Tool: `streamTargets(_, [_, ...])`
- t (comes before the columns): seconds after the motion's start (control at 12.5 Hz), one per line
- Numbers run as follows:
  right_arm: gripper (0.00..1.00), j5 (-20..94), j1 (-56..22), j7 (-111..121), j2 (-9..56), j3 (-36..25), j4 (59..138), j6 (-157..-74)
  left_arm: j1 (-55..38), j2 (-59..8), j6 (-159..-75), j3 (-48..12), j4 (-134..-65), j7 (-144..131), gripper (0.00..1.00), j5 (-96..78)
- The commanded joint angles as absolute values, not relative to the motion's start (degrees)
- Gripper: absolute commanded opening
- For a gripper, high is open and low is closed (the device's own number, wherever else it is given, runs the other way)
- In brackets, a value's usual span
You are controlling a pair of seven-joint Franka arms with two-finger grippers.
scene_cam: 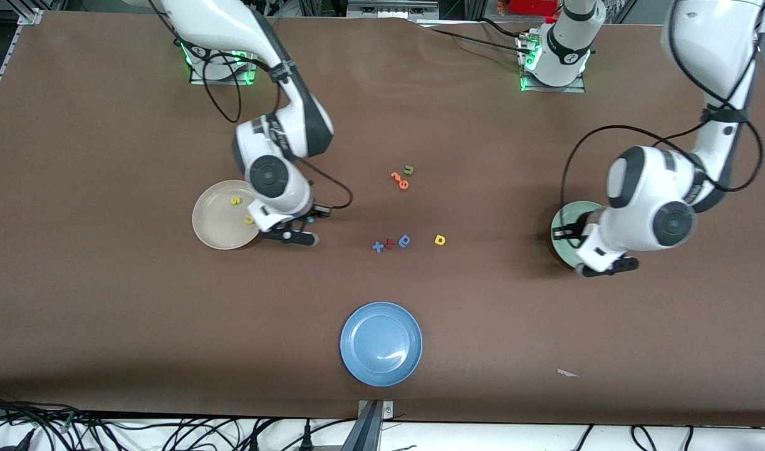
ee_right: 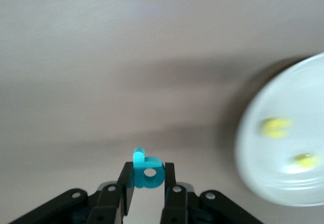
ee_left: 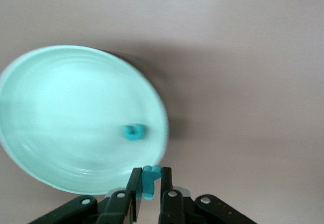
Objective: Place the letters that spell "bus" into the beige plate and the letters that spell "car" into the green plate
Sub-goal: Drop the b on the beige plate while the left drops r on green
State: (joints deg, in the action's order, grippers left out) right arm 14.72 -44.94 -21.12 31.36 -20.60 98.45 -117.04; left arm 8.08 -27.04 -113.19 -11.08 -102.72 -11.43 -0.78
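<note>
Pinching a teal b, the right gripper is hung just beside the beige plate, off the rim on the side toward the bench middle. That gap is what the coming move turns on: the b is over bare bench, not over the plate, so a short carry toward the right arm's end of the bench looks needed before letting go. Inside the plate a yellow s and a yellow u are already lying, so the b would probably finish "bus".

At the other end, the left gripper is clamped on a small teal letter, likely the r, though its shape can't be made out. It is held right at the rim of the green plate, on the side nearer the middle of the bench. One teal letter is already in that plate, probably the c. A small nudge inward over the dish seems wanted there too.

A yellow a is left out mid-bench, closer to the left arm's plate than to the right's, so it's probably a job for the left arm.
</note>
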Motion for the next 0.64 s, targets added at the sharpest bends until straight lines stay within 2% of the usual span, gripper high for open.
streamTargets(0.0, [0.1, 15.6, -45.1, -3.8, 29.3, -28.1, 101.2, -113.4, 14.2, -28.6, -112.9, -11.9, -103.8, -2.8, 0.0, 0.6])
streamTargets(0.08, [0.1, 15.6, -44.9, 1.3, 28.7, -30.5, 103.4, -113.8, 15.4, -29.8, -113.3, -11.9, -103.6, -1.1, 0.0, 0.6])
streamTargets(0.16, [0.1, 15.6, -44.5, 4.2, 29.1, -32.5, 105.0, -114.1, 15.5, -30.3, -113.4, -11.8, -103.6, -1.0, 0.06, 0.6])
streamTargets(0.24, [0.11, 15.7, -42.6, 5.7, 29.8, -32.7, 106.7, -115.6, 15.7, -30.5, -113.4, -11.8, -103.6, -1.0, 0.63, 0.5])
streamTargets(0.32, [0.11, 15.7, -41.5, 7.3, 30.1, -32.6, 109.1, -118.9, 15.9, -30.5, -113.4, -11.9, -103.5, -1.3, 0.99, 0.5])
streamTargets(0.48, [0.12, 15.7, -41.4, 7.9, 30.2, -32.5, 113.4, -124.8, 15.4, -30.1, -113.3, -12.2, -103.0, -2.3, 0.99, -0.1])
streamTargets(0.56, [0.21, 15.8, -41.3, 7.9, 31.1, -32.5, 113.6, -125.5, 14.9, -29.8, -113.3, -12.7, -103.0, -4.6, 1.0, -0.2])
